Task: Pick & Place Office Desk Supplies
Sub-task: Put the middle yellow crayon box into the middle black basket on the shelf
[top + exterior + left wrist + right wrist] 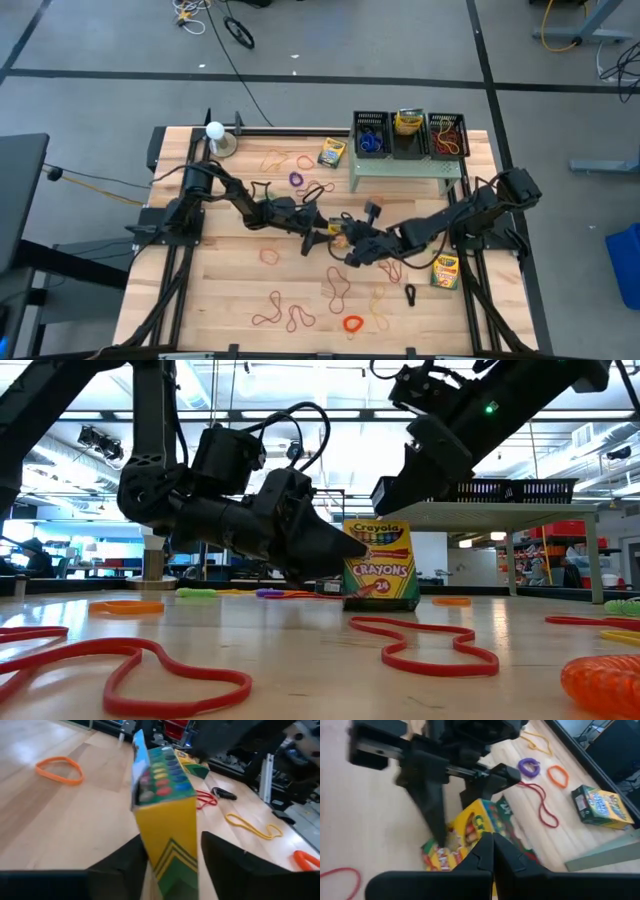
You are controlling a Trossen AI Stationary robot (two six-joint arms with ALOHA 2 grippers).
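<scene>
The crayon box (380,563) stands upright on the table (230,290) near its middle, between the fingers (125,865) of the left gripper (322,232), which grip it, while the right gripper (352,256), jaws clenched on nothing, hovers just beside it.

Crayon box (167,827): lower end cut off by the left wrist view's edge; printing blurred.
Second crayon box (602,807): just inside the right wrist view's edge.
Black bins (408,135): contents too small to identify from above.
Red rubber band (110,670): cut off at the low view's edge.
</scene>
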